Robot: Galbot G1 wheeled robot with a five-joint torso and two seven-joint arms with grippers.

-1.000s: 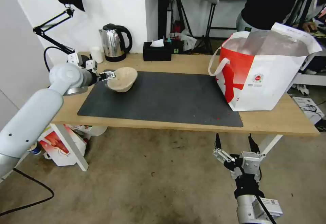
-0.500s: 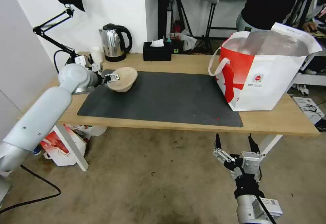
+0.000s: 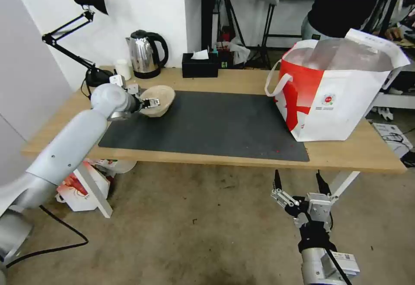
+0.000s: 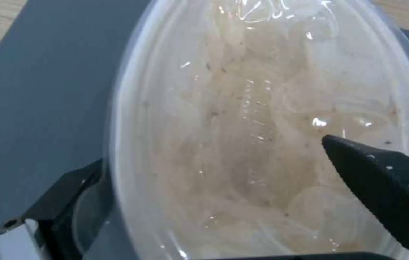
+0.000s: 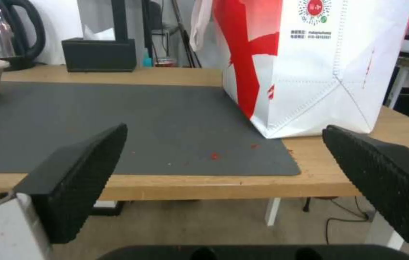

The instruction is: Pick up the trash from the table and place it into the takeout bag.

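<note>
At the mat's far left corner, the left gripper (image 3: 151, 102) straddles the rim of the shallow beige bowl (image 3: 158, 99), one finger inside it. The takeout bag (image 3: 335, 93) stands on the table (image 3: 242, 80) to the right. Below the table's edge, the right gripper (image 3: 298, 185) hangs with fingers spread wide.

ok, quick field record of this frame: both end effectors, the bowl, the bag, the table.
left end effector: still open at shallow beige bowl, one finger inside the rim, one outside
shallow beige bowl: at the mat's far left corner, near the kettle
right end effector: open, parked below the table's front edge
takeout bag: upright, mouth open, on the table's right end
table: dark mat bare in the middle, few red crumbs
</note>
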